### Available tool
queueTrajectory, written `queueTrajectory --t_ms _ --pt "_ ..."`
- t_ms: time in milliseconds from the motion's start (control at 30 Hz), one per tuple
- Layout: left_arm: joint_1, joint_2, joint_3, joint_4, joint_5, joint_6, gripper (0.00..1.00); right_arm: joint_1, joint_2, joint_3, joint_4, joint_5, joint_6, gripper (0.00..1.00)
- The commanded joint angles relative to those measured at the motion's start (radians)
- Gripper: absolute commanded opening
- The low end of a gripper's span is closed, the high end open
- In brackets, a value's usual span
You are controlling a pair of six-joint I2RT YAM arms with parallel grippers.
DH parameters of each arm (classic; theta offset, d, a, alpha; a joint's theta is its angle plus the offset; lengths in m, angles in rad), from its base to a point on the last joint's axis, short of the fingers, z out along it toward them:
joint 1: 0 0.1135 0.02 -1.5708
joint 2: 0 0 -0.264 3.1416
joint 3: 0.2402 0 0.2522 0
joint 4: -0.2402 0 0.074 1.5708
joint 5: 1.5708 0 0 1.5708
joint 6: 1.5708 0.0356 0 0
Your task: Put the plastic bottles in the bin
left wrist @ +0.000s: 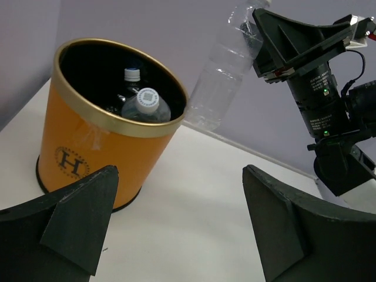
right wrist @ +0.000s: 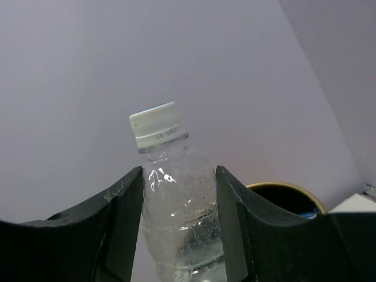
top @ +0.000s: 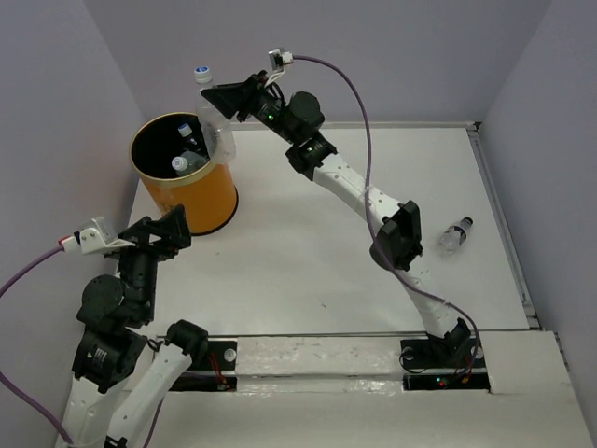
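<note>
Clamped on a clear bottle (left wrist: 220,76) held cap-up at the 2 o'clock rim of the bin (top: 201,201), the right claw (right wrist: 179,173) seems poised to drop it beside the bottles inside (left wrist: 147,106), while the left claw (top: 175,227) gapes wide at the bin's 6 o'clock and another bottle (top: 455,234) lies at 3 o'clock on the counter (top: 308,243).

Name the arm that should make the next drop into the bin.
Left. The right gripper is shut on a bottle raised beside the bin's rim; the left gripper is open and empty, ready to take it.
</note>
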Motion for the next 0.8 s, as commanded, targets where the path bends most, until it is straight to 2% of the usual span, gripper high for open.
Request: queueTrajectory --t_ms 0,67,167,400,433,500,667,767 --pt "-0.005 0.031 0.050 -0.026 -0.108 0.043 0.96 0.045 0.084 0.143 0.379 0.151 0.060 0.14" --pt "-0.005 0.056 0.059 -0.014 -0.110 0.047 0.96 0.054 0.112 0.175 0.382 0.190 0.017 0.12" --pt "-0.005 0.096 0.101 0.029 -0.056 0.040 0.96 0.054 0.095 0.126 0.382 0.128 -0.013 0.11" --pt "-0.004 0.304 0.311 0.101 0.180 0.002 0.99 0.054 -0.144 -0.275 0.400 -0.037 -0.087 0.10" --pt "-0.004 0.326 0.375 0.095 0.202 -0.007 0.99 0.054 -0.217 -0.394 0.406 -0.060 -0.090 0.10" --pt "-0.004 0.385 0.430 0.090 0.272 -0.036 0.99 0.054 -0.296 -0.525 0.435 -0.074 -0.104 0.10" --pt "-0.004 0.528 0.545 0.047 0.320 -0.068 0.99 0.054 -0.528 -0.886 0.449 -0.111 -0.142 0.10" --pt "-0.004 0.602 0.576 0.018 0.354 -0.085 0.99 0.054 -0.613 -1.009 0.449 -0.111 -0.164 0.10"
